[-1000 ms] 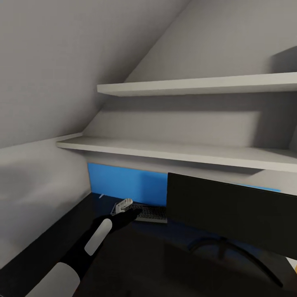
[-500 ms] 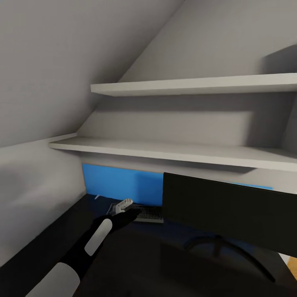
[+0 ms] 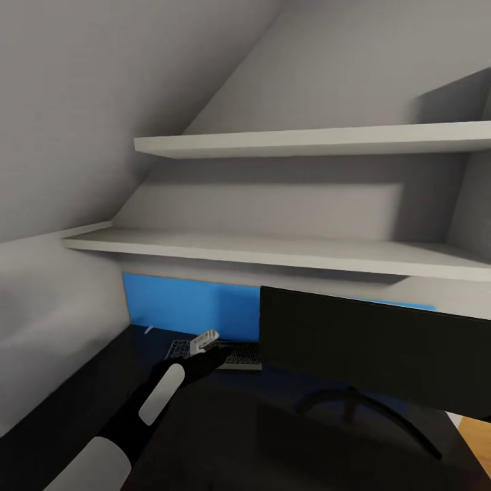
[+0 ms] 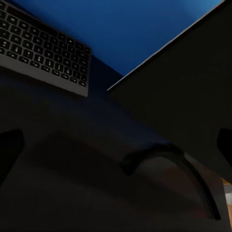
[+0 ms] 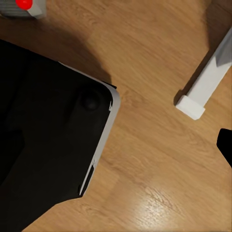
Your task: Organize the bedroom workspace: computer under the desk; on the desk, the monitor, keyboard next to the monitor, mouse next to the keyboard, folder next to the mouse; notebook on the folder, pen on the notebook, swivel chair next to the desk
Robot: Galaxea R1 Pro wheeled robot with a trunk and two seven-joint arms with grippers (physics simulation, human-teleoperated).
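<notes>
The monitor (image 3: 368, 354) stands on the black desk (image 3: 225, 429) on its arc stand (image 3: 368, 412). The keyboard (image 3: 235, 356) lies by the blue back panel (image 3: 184, 303), left of the screen and clear of it. My left gripper (image 3: 206, 341) hovers over the keyboard's near edge. In the left wrist view the keyboard (image 4: 46, 48), the monitor (image 4: 193, 87) and the left gripper (image 4: 116, 147) show, the gripper open and empty. My right gripper (image 5: 116, 145) hangs open above the wood floor; the computer (image 5: 24, 7) with its red dot is at the picture's edge.
Two white wall shelves (image 3: 286, 143) (image 3: 273, 249) jut out over the desk under the sloped ceiling. A white desk leg (image 5: 205, 87) stands on the floor (image 5: 154, 159) beside a black round-cornered body (image 5: 48, 140). Wood floor (image 3: 477, 440) shows past the desk's right end.
The whole head view has slid left, so the camera has moved. The left gripper keeps its place in the picture and now sits further along the keyboard toward the monitor.
</notes>
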